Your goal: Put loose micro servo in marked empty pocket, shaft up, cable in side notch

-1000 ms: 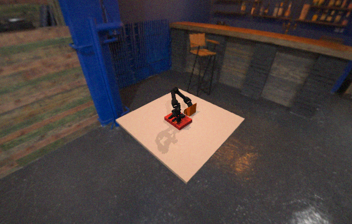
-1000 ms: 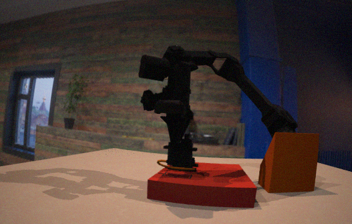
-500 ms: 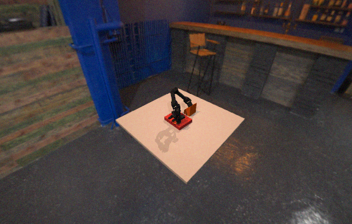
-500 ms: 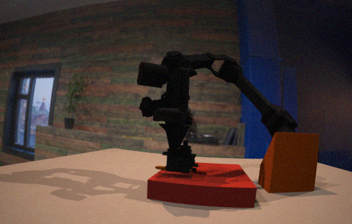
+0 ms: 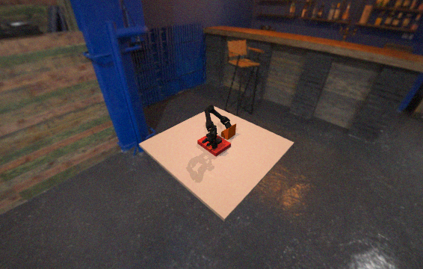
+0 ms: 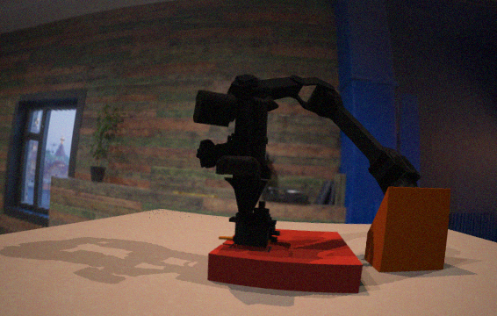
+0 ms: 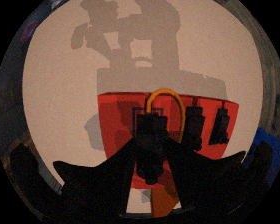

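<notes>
Jaws [image 6: 248, 212] point straight down, gripping the black servo [image 6: 253, 230] [image 7: 152, 125] over the red deck [image 5: 217, 152] [image 6: 284, 274] [image 7: 111, 135]

Shown, by kind: one arm [image 5: 209, 121] [image 6: 358, 132], one deck [image 5: 216, 152] [image 6: 284, 274] [image 7: 110, 150], three servos [image 6: 253, 230] [image 7: 151, 125], one cable [image 6: 226, 238] [image 7: 182, 117], one block [image 5: 228, 132] [image 6: 415, 228] [image 7: 163, 202], one counter [image 5: 226, 187] [image 6: 99, 298] [image 7: 56, 75], one stool [image 5: 238, 49], one plant [image 6: 108, 127].

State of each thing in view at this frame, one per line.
Gripper: shut on the micro servo, above the deck
Micro servo: upright, held, over the marked pocket; full seating unclear
Orange cable: looped
Red deck: flat on the table
Two other servos: set in the deck
</notes>
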### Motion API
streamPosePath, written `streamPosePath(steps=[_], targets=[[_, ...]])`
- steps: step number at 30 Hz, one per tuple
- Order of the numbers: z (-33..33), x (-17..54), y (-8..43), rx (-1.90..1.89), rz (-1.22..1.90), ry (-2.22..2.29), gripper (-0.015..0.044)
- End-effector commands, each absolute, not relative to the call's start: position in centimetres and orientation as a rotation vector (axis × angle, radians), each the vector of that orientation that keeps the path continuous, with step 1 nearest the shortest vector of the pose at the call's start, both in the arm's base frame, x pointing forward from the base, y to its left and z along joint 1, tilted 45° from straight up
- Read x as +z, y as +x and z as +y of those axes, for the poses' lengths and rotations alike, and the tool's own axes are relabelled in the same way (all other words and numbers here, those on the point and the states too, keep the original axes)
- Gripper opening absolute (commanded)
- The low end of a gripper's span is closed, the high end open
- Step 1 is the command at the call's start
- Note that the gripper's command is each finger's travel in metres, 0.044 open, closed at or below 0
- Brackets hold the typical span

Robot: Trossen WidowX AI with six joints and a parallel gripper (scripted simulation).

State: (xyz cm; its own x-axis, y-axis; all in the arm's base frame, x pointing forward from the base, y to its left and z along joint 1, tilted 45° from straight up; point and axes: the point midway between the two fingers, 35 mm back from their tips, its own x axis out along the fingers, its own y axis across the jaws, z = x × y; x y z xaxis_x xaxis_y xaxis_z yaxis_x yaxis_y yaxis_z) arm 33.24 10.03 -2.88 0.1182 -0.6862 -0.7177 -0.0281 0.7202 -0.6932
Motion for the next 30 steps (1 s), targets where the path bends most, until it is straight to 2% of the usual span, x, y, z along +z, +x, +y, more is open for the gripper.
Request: streamPosePath(steps=[1,30], targets=[[9.8,-3.1,33.3,-0.532,1.383,-0.654,0.0],[7.8,-5.1,33.7,-0.533,1.382,-0.655,0.0]])
